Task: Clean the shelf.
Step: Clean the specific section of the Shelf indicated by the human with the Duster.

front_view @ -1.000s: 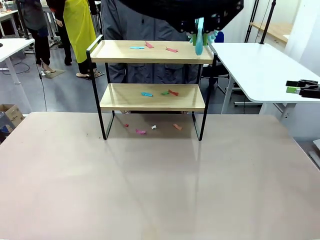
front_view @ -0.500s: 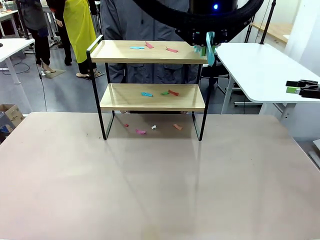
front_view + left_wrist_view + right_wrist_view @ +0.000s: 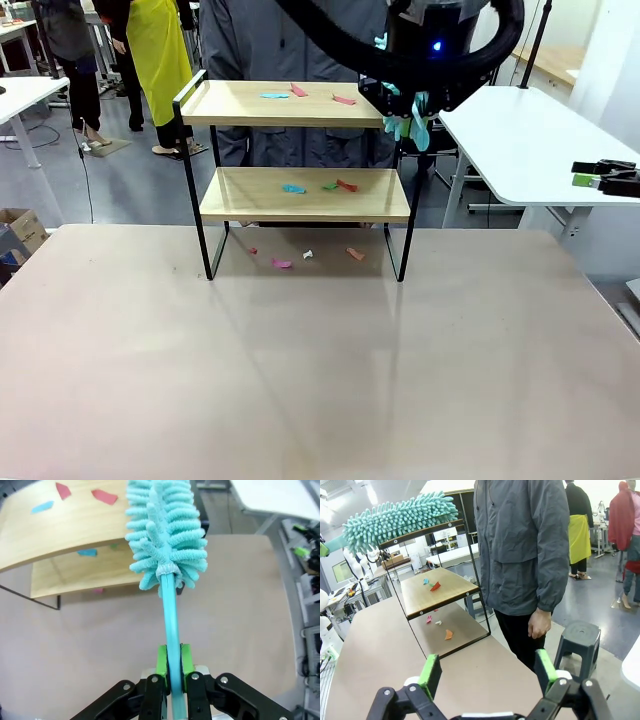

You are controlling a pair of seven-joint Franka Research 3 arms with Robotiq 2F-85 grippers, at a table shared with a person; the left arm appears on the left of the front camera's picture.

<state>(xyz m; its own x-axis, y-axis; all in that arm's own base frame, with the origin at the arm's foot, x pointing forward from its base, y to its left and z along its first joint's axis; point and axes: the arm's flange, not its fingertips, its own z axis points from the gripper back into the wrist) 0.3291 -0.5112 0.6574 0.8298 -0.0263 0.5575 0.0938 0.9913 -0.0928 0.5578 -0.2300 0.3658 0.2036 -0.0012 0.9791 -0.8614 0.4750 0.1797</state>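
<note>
at the counter's (image 3: 320, 380) far middle stands the shelf (image 3: 250, 200). the left jaws clamp a teal duster (image 3: 167, 535) by its handle, head beside the top board's right end, likely to sweep off the paper scraps (image 3: 343, 99); the right jaws gape empty.

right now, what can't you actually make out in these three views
- Front view: the left arm covers the right end of the shelf top board and most of the duster.
- Front view: scraps under the shelf, too small to identify.
- Left wrist view: duster head covers the top board's right end.
- Right wrist view: top board seen edge-on, surface hidden.
</note>
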